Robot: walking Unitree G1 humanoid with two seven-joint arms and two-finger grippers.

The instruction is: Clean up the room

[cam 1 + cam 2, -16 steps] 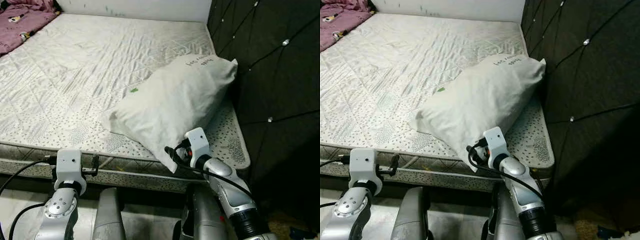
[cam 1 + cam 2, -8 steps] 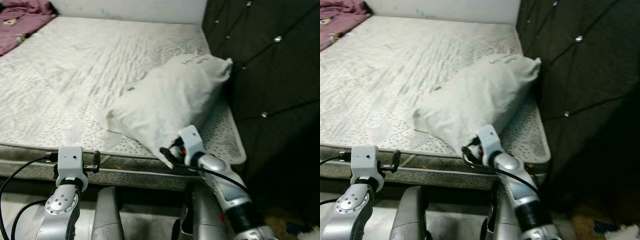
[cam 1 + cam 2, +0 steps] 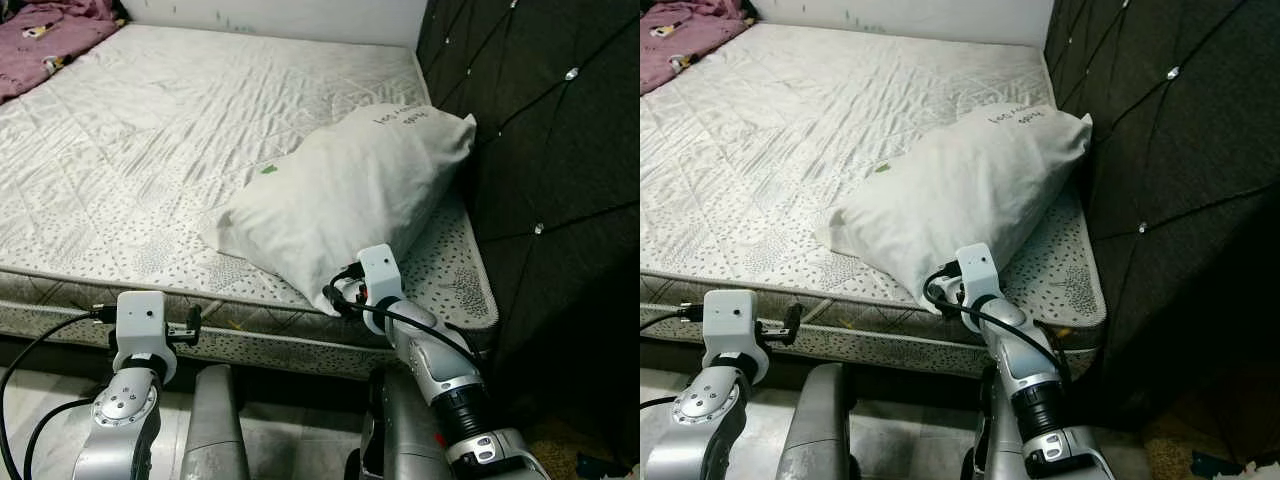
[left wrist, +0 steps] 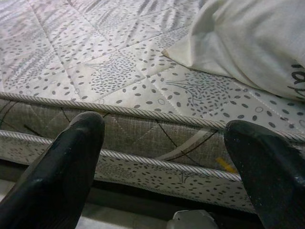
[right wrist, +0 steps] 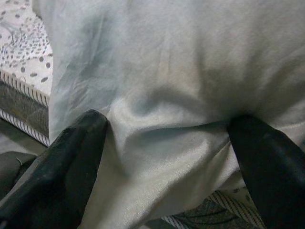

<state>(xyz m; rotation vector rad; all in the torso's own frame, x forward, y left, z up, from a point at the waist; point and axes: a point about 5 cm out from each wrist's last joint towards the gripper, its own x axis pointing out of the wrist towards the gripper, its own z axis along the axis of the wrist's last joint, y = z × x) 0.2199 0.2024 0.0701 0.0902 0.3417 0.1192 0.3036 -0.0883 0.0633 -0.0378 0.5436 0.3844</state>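
Right gripper [image 5: 167, 138] has pressed further into the pillow [image 3: 350, 200] at the bed [image 3: 150, 150] edge, fingers spread around cloth, ready to grasp; left gripper [image 4: 167, 143] gapes empty.

Bare quilted mattress [image 3: 180, 130]; white pillow [image 3: 340, 195] near headboard, purple blanket [image 3: 45, 35] at far corner.
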